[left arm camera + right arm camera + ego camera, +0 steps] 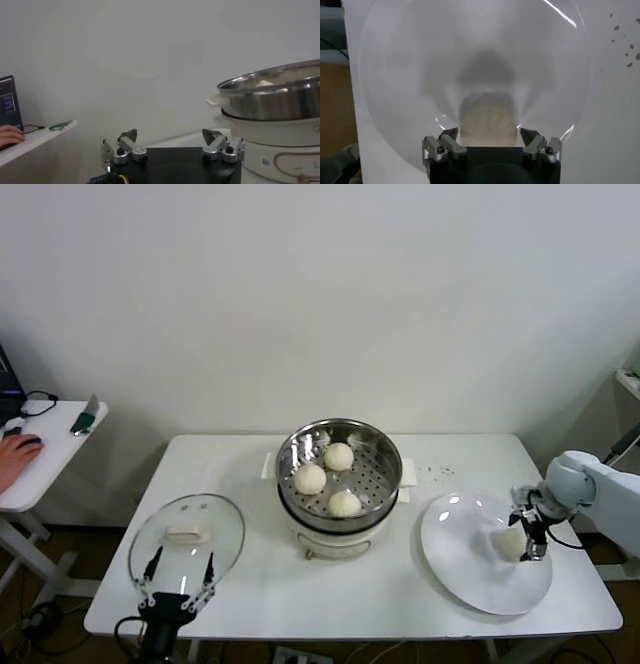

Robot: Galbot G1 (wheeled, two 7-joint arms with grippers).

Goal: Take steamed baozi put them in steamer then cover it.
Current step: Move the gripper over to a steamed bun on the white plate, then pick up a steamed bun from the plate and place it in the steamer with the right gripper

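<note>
Three off-white baozi lie in the shiny steamer on its cream pot base at the table's middle. A fourth baozi sits on the white plate at the right. My right gripper is down at this bun. In the right wrist view it is open, the bun lies between the fingertips with a gap on each side. The glass cover lies flat at the front left. My left gripper is open and empty at its near edge; the left wrist view shows the steamer to one side.
Small dark crumbs lie on the table behind the plate. A white side table stands at the far left with a person's hand on it. The plate reaches close to the table's front right edge.
</note>
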